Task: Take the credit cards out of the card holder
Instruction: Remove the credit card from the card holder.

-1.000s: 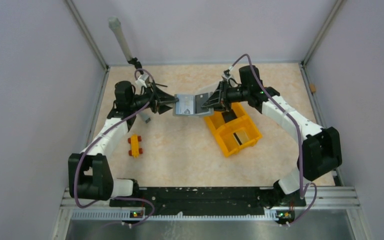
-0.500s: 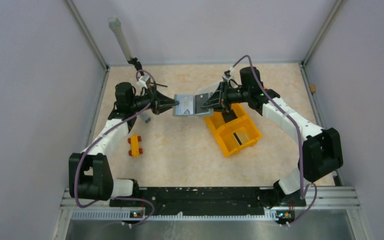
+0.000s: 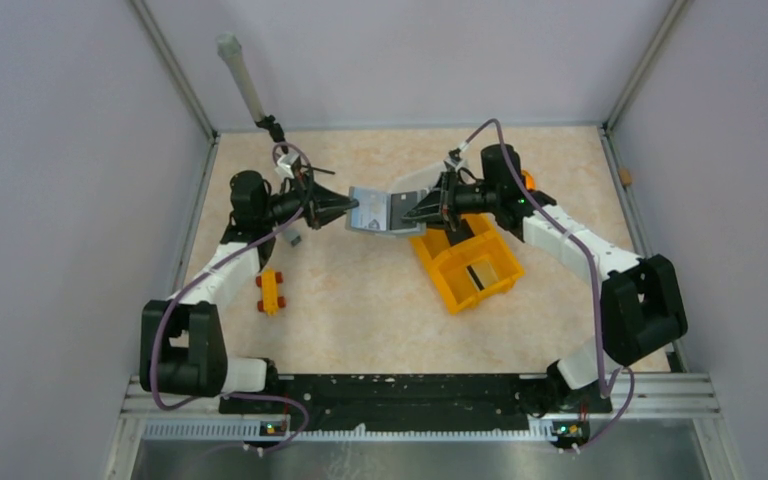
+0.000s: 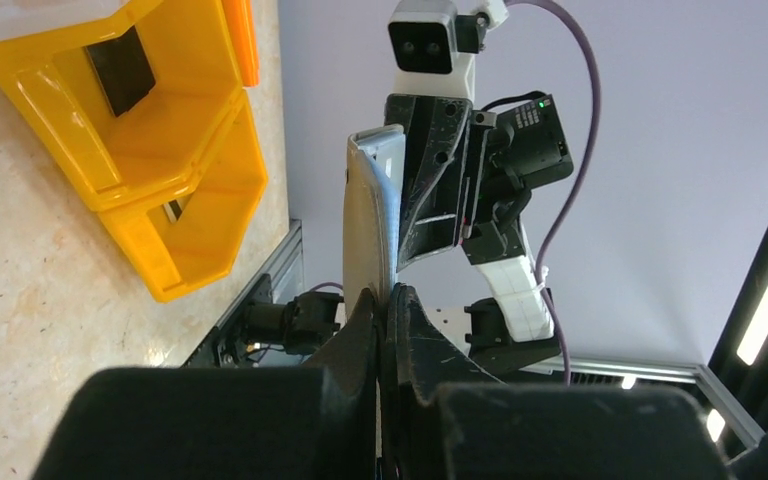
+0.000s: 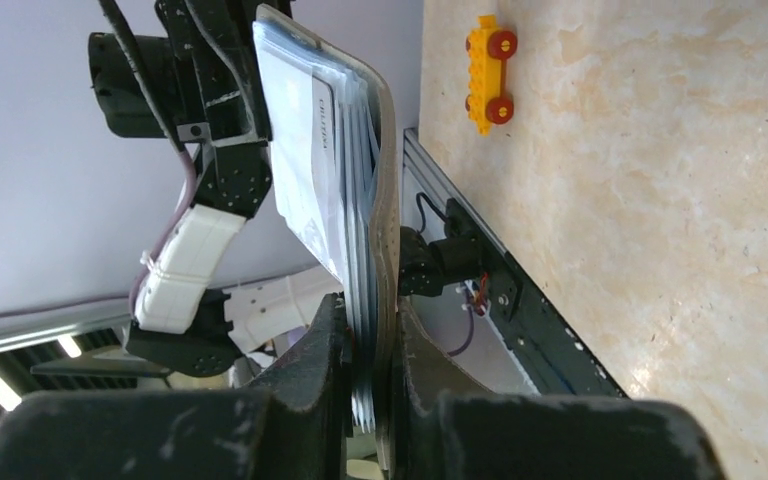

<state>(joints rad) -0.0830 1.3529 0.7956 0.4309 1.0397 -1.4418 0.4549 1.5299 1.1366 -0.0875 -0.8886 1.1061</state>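
Left gripper point(image 3: 351, 208) is clamped tight on one edge of the card holder point(image 3: 380, 211) and right gripper point(image 3: 409, 212) pinches the opposite panel, so it hangs in the air between the fingertips. Credit cards point(image 5: 305, 150) sit slotted just beyond the right fingers. The two-sided hold appears meant to brace the holder for extraction.

No text, brand or number could be read anywhere. A short line of dark print ran along the pale card point(image 5: 305, 140) in the card holder point(image 5: 388, 180), just above the right gripper point(image 5: 368, 350), but it was too blurred to make out.
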